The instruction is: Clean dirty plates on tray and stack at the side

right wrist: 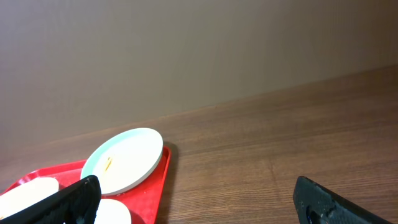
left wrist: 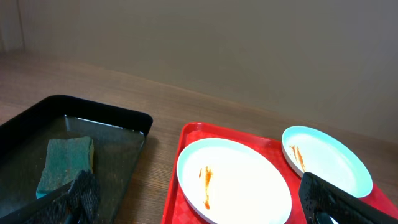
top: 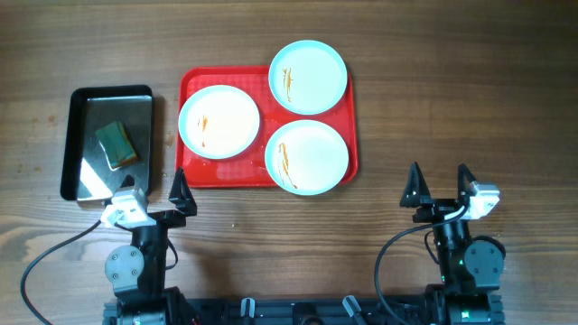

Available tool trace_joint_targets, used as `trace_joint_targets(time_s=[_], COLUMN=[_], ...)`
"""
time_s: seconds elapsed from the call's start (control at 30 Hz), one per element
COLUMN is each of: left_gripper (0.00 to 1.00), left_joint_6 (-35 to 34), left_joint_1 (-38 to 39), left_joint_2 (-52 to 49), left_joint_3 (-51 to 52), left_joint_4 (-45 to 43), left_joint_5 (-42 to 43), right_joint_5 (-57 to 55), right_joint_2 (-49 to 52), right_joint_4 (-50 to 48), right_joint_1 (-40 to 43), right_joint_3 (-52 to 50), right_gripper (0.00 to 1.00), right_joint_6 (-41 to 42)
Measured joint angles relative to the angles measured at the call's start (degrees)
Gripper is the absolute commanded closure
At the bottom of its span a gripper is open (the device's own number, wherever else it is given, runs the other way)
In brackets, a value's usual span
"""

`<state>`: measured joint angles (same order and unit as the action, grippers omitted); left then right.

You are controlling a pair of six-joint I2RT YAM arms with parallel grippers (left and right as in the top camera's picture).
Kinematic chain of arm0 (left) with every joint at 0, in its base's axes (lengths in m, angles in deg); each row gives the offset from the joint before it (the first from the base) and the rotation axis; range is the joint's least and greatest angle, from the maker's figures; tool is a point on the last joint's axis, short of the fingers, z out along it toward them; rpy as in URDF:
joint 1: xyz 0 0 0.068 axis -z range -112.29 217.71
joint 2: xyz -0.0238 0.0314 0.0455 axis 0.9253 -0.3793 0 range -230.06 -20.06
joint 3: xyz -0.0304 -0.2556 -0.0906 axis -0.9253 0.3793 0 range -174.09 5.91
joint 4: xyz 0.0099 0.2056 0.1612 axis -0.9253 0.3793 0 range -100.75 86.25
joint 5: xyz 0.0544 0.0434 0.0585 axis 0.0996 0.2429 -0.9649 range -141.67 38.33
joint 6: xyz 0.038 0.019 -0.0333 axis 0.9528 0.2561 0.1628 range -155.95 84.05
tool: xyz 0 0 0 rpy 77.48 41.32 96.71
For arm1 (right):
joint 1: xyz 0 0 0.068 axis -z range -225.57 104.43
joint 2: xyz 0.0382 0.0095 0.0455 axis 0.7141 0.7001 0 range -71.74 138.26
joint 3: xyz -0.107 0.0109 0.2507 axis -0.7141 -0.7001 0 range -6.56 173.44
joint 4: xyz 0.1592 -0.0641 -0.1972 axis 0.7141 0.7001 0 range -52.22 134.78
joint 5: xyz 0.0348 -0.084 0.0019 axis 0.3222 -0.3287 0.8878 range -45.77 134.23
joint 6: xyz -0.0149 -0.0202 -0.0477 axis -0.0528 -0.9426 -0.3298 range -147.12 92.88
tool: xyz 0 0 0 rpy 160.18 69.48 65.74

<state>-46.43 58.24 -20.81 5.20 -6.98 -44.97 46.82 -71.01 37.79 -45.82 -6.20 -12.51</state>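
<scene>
**Start state: no plate cleaned yet**

Overhead: three streaked plates (top: 219, 121) lie on the red tray (top: 191, 173), some overlapping its rim. The left gripper (top: 152, 191) and right gripper (top: 439, 179) are parked wide apart, both empty.

Left wrist: the sponge (left wrist: 65, 165) in the black tray (left wrist: 124, 118) is the likely first pick.

Right wrist: bare table (right wrist: 280, 137) beside the tray gives stacking room.

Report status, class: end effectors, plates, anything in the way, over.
Left end effector open, empty; right end effector open, empty. Three sauce-streaked plates on red tray, none stacked. Sponge in black tray, nothing blocking.
</scene>
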Motion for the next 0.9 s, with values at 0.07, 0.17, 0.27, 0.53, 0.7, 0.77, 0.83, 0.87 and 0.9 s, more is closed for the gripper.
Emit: trace_joint_targets(time_s=[0.07, 0.17, 0.27, 0.53, 0.7, 0.77, 0.83, 0.87, 0.9], left_gripper=[0.0, 0.0, 0.0, 0.0, 0.0, 0.0, 0.0, 0.0, 0.0], left_joint_6=[0.0, 0.0, 0.0, 0.0, 0.0, 0.0, 0.0, 0.0, 0.0], left_joint_1=[0.02, 0.02, 0.0, 0.02, 0.02, 0.02, 0.02, 0.02, 0.02], left_joint_2=[0.0, -0.15, -0.15, -0.15, -0.15, -0.15, -0.15, -0.15, -0.15], left_joint_3=[0.0, 0.0, 0.02, 0.0, 0.0, 0.0, 0.02, 0.0, 0.0], left_joint_4=[0.0, 0.02, 0.02, 0.02, 0.02, 0.02, 0.02, 0.02, 0.02], left_joint_5=[0.0, 0.0, 0.0, 0.0, 0.0, 0.0, 0.0, 0.0, 0.0], right_joint_5=[0.0, 0.0, 0.0, 0.0, 0.0, 0.0, -0.02, 0.0, 0.0], right_joint_2=[0.0, 0.0, 0.0, 0.0, 0.0, 0.0, 0.0, 0.0, 0.0], right_joint_4=[0.0, 0.0, 0.0, 0.0, 0.0, 0.02, 0.0, 0.02, 0.0], right_joint_1=[0.0, 0.0, 0.0, 0.0, 0.0, 0.0, 0.0, 0.0, 0.0], right_joint_3=[0.0, 0.0, 0.0, 0.0, 0.0, 0.0, 0.0, 0.0, 0.0], right_gripper=[0.0, 0.0, 0.0, 0.0, 0.0, 0.0, 0.0, 0.0, 0.0], right_joint_6=[0.0, 0.0, 0.0, 0.0, 0.0, 0.0, 0.02, -0.24, -1.18])
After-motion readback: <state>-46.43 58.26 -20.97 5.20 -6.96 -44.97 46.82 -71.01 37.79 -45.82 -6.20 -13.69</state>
